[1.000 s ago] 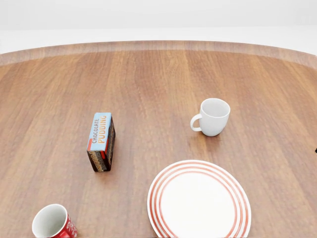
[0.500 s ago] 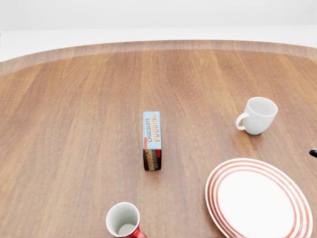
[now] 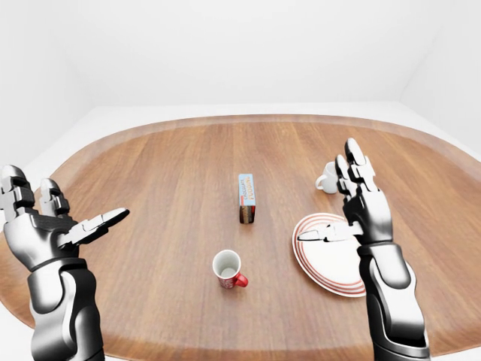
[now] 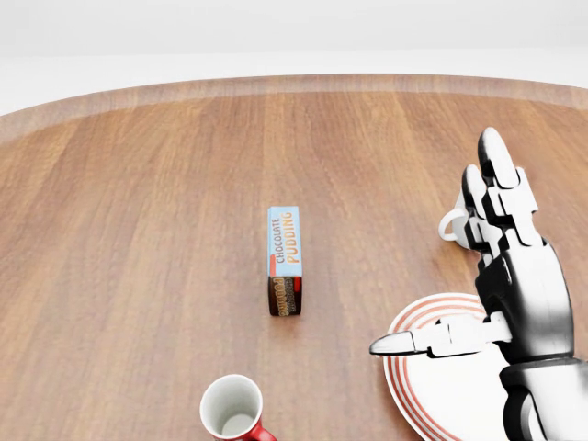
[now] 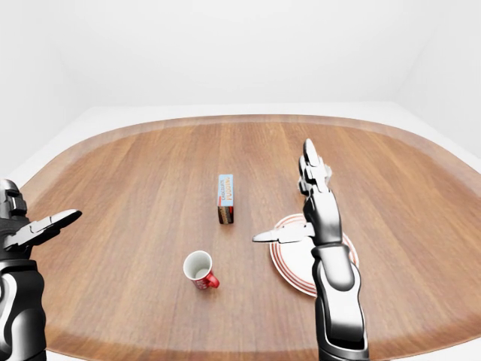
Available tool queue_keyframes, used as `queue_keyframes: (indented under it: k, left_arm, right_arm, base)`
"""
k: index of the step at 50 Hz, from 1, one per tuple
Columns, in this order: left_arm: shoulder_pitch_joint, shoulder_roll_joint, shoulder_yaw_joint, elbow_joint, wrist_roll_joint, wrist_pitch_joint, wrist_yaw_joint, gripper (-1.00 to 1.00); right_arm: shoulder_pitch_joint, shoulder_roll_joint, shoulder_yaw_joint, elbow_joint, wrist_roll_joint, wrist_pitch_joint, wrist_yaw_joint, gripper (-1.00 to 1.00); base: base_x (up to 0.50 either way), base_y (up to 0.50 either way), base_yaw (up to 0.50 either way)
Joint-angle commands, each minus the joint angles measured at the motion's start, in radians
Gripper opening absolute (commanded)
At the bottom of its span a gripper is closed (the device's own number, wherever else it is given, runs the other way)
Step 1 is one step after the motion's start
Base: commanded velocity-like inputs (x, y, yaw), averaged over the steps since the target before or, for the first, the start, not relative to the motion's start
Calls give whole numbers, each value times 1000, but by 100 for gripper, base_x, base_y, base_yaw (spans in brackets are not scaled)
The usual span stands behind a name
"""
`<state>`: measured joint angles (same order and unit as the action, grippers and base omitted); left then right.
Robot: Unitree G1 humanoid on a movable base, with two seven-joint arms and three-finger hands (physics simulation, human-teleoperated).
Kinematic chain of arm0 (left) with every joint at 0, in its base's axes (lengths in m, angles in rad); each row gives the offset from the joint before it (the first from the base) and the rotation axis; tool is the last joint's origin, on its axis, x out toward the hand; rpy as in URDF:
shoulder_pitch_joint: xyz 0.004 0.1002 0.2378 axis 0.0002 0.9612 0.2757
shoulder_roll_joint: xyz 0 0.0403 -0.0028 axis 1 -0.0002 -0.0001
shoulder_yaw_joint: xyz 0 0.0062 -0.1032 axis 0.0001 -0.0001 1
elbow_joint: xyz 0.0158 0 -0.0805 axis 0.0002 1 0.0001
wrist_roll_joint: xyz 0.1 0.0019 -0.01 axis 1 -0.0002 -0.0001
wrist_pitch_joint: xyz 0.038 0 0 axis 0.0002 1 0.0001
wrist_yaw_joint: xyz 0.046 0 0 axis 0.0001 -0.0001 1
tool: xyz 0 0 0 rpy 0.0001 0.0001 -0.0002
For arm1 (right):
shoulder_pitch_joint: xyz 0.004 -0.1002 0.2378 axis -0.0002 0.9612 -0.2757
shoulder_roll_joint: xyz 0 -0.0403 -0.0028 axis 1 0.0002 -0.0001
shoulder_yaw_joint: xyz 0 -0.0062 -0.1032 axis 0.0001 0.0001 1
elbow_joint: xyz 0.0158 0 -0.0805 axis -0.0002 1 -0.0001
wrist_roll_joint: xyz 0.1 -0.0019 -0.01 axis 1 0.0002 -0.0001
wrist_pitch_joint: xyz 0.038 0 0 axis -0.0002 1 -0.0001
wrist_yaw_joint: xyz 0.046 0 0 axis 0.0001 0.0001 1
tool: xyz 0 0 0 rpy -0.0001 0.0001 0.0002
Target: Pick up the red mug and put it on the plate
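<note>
A broad wooden surface (image 3: pixel 165 188) with a rounded outline and a paler rim is filling most of each view, its reddish-brown grain running toward the top of the views. Around it, a white floor and plain white walls are enclosing the room, and nothing else is showing in it.

The red mug (image 3: pixel 228 269) is standing upright on the surface near the bottom centre of the left-eye view, its white inside facing up and its handle pointing to the right. It is sitting apart from the plate (image 3: pixel 325 259), a white plate with red rings lying to its right. A chocolate pudding box (image 3: pixel 246 198) is standing above the mug, near the middle of the surface. A white mug (image 3: pixel 327 178) is sitting above the plate.

The left hand (image 3: pixel 46 226) is hovering at the left edge with fingers spread, holding nothing. The right hand (image 3: pixel 355 207) is raised above the plate, fingers extended and thumb out, also holding nothing.
</note>
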<state>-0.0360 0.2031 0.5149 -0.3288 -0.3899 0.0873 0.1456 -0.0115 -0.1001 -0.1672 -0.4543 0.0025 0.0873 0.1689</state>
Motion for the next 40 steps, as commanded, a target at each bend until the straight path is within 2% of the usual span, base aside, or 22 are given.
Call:
queue_keyframes:
  k: [1,6,16,29,40]
  left_arm:
    - [1,-2,-1,-4,2,0,0,100]
    - [1,-3,-2,-3,2,0,0,100]
    - [1,-3,-3,-7,1,0,1,100]
    - [-2,-2,-6,0,3,0,1,100]
    - [-1,-3,-6,-2,3,0,1,100]
  right_arm:
    - [39,77,260,42,-185,0,52,100]
    - [58,91,329,82,-216,0,69,100]
    - [66,121,433,321,-288,0,36,100]
    - [82,129,490,434,-356,0,41,100]
    - [78,133,485,461,-374,0,38,100]
  base:
    - [0,0,0]
    - [0,0,0]
    - [0,0,0]
    - [0,0,0]
    - [0,0,0]
